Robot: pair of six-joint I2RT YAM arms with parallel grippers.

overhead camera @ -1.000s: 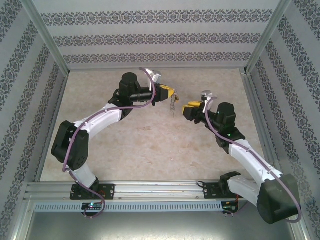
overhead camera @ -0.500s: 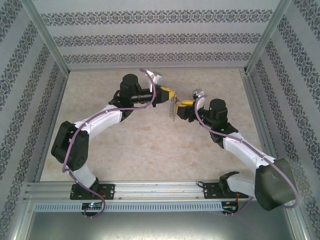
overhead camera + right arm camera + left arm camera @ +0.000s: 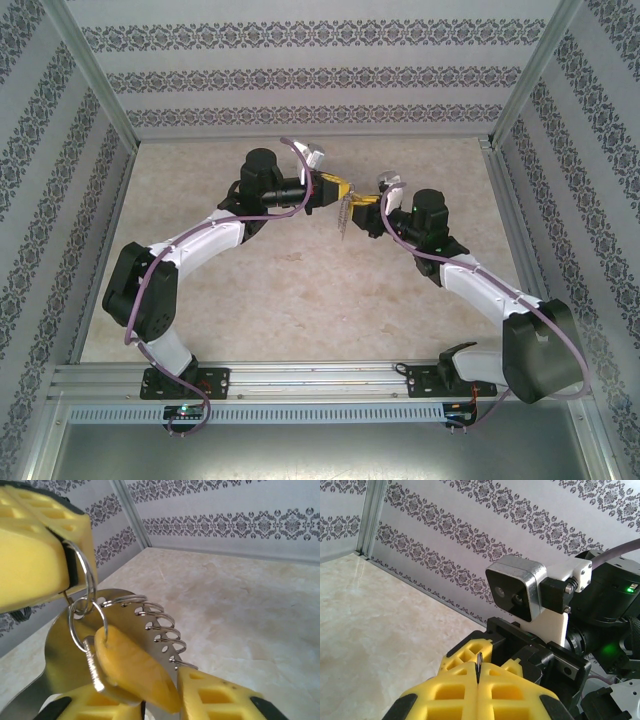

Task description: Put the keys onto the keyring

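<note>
Between your two arms, above the far middle of the table (image 3: 300,300), your left tool (image 3: 478,666) is pressed fully shut. Its yellow pads (image 3: 455,682) lie flat together with a thin dark sliver of metal pinched at the seam. That sliver belongs to the keyring (image 3: 125,611). From the right wrist you see a wire loop coming out of the left pads, and below it hangs a flat grey plate edged with a row of little silvery rings. You hold it by the top so the rest dangles in the air above the table, where the other arm can reach it from the right.

Your right tool (image 3: 142,702) faces it from just beside, jaws drawn narrow around the key (image 3: 132,667). The key's yellow-orange head lies between the two yellow fingers (image 3: 212,697), and its short metal shank points up toward a small loop of the chain. You cannot tell whether the fingers truly clamp the head or only bracket it. Nor is it clear whether the shank already sits on that small loop or merely crosses it.

Judged from this, the left arm serves as a steady fixture while the right does the fine work. The step in hand looks like guiding or seating the key at the loop, which calls for small, slow motion on your right side.
</note>
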